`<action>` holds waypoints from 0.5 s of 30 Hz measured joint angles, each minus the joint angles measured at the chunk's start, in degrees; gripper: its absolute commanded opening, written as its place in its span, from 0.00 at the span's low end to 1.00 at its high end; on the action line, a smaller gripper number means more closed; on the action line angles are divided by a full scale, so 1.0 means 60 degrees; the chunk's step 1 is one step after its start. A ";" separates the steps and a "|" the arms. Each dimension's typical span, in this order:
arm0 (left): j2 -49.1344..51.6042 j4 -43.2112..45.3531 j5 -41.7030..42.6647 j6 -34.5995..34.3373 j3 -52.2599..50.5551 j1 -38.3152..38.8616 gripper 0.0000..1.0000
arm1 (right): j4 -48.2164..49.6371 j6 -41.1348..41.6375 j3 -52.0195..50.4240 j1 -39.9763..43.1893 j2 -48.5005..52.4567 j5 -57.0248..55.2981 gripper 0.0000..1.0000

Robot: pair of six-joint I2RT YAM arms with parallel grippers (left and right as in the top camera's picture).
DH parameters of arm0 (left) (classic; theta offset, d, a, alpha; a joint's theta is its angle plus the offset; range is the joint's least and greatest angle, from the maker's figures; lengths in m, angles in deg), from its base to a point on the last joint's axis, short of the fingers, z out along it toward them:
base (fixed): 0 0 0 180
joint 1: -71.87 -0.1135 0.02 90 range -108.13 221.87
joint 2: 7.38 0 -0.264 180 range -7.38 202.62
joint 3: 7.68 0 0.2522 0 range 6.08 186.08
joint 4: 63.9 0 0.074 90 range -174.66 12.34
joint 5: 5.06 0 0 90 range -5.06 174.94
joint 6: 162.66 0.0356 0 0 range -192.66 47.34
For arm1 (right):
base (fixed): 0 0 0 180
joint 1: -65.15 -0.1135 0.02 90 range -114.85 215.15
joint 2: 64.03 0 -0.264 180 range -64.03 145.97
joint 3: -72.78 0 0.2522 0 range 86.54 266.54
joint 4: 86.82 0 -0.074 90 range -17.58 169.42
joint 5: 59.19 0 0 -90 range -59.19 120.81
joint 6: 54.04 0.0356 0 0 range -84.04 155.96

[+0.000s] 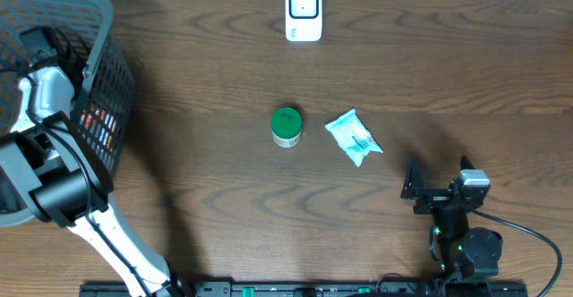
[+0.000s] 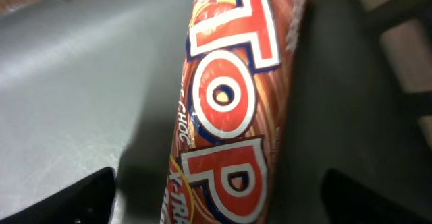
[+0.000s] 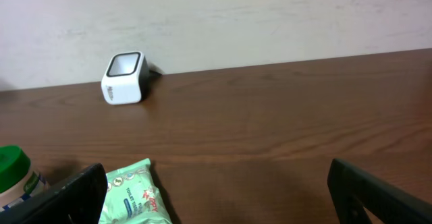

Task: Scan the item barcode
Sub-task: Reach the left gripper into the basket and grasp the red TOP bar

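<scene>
A chocolate bar (image 2: 233,109) in a brown and orange wrapper lettered "TOP" lies on the grey floor of the black mesh basket (image 1: 112,82). My left gripper (image 2: 219,198) hangs open just over the bar's near end, one dark finger on each side and clear of the wrapper. In the overhead view the left arm reaches into the basket and its fingers are hidden there. The white barcode scanner (image 1: 303,12) stands at the table's far edge, its window facing up (image 3: 124,78). My right gripper (image 1: 439,173) rests open and empty at the front right.
A green-lidded jar (image 1: 286,126) and a mint-green tissue packet (image 1: 353,138) lie mid-table, to the left of the right gripper (image 3: 216,197). Through the basket's right wall something orange (image 1: 94,118) shows. The basket's wall rises close to the right of the bar.
</scene>
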 measured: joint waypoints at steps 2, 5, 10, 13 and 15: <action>0.0077 0.0018 -0.0073 -0.0044 0.0000 -0.0004 0.56 | 0.0004 0.0000 0.0000 0.0000 0.0000 -0.0004 0.99; 0.0098 -0.0029 -0.0102 -0.0098 0.0004 -0.0025 0.19 | 0.0000 0.0000 0.0000 0.0000 0.0000 0.0000 0.99; 0.0091 -0.0226 -0.0015 -0.0175 0.0095 -0.0058 0.08 | 0.0000 0.0000 0.0000 0.0000 0.0000 0.0000 0.99; 0.0000 -0.0470 0.0076 -0.0175 0.0095 -0.0131 0.07 | 0.0000 0.0000 0.0000 0.0000 0.0000 -0.0004 0.99; -0.0164 -0.0772 0.0164 -0.0171 0.0066 -0.0240 0.07 | 0.0000 0.0000 0.0000 0.0000 0.0000 0.0000 0.99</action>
